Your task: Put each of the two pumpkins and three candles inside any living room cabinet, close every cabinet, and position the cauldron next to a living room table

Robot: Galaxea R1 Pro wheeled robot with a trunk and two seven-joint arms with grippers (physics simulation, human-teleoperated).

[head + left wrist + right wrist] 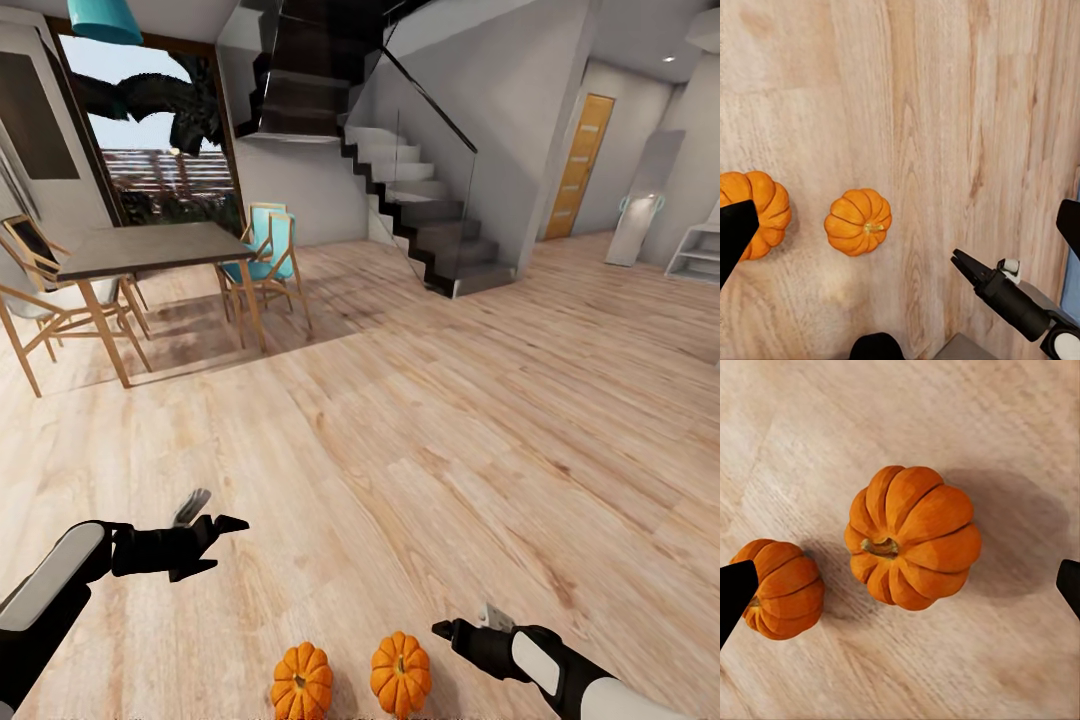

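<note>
Right wrist view: fingers point(900, 585) spread above nearer pumpkin point(913, 537); looks rigid, ribbed, light — I'd pinch across its flanks.

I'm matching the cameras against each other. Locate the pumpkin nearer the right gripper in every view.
Head view: the pumpkin sits at the bottom edge, just left of the right gripper.
Left wrist view: it is the uncovered one, nearer the right gripper.
Right wrist view: it is the large one in the centre.
Shared landmark: the other pumpkin beside it on the floor.
</note>
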